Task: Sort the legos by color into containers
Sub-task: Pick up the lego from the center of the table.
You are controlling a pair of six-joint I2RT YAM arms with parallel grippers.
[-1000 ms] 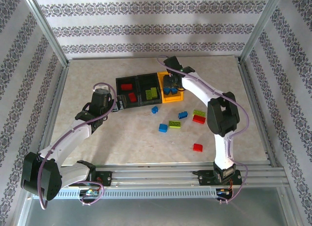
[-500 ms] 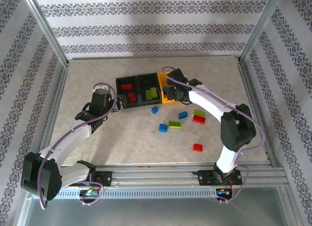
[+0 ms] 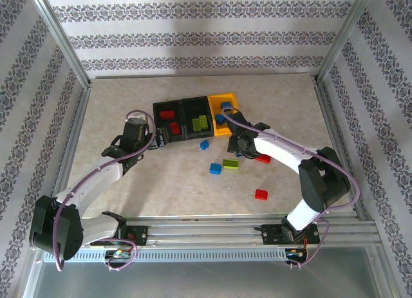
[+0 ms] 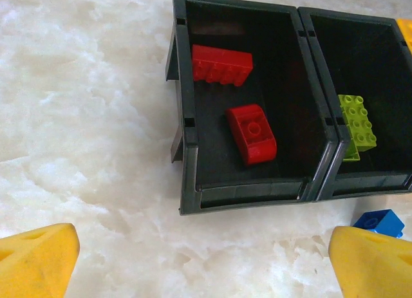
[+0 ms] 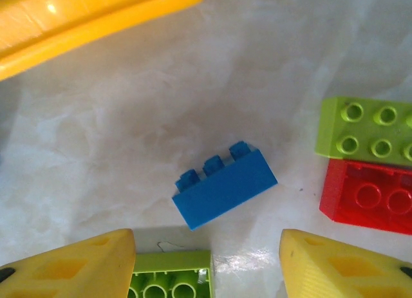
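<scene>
Three joined containers stand mid-table: a black bin [image 3: 168,120] holding two red legos [image 4: 222,63], a black bin [image 3: 197,122] holding two lime legos [image 4: 355,124], and a yellow bin [image 3: 229,98] holding blue legos [image 3: 225,107]. My right gripper [image 3: 239,147] is open and hangs low over a loose blue lego [image 5: 225,192], which lies just beyond its yellow fingertips [image 5: 77,266]. A lime lego [image 5: 367,127] and a red lego [image 5: 370,195] lie to its right. My left gripper [image 3: 158,138] stands open and empty in front of the bin with the red legos.
Loose on the table are three blue legos [image 3: 204,144], two lime legos [image 3: 230,163] and two red legos [image 3: 263,159] [image 3: 261,194]. Metal frame rails [image 3: 251,227] border the table.
My right gripper has drawn back from above the yellow bin and come down over the loose blue lego in front of it. The left arm has shifted only slightly.
</scene>
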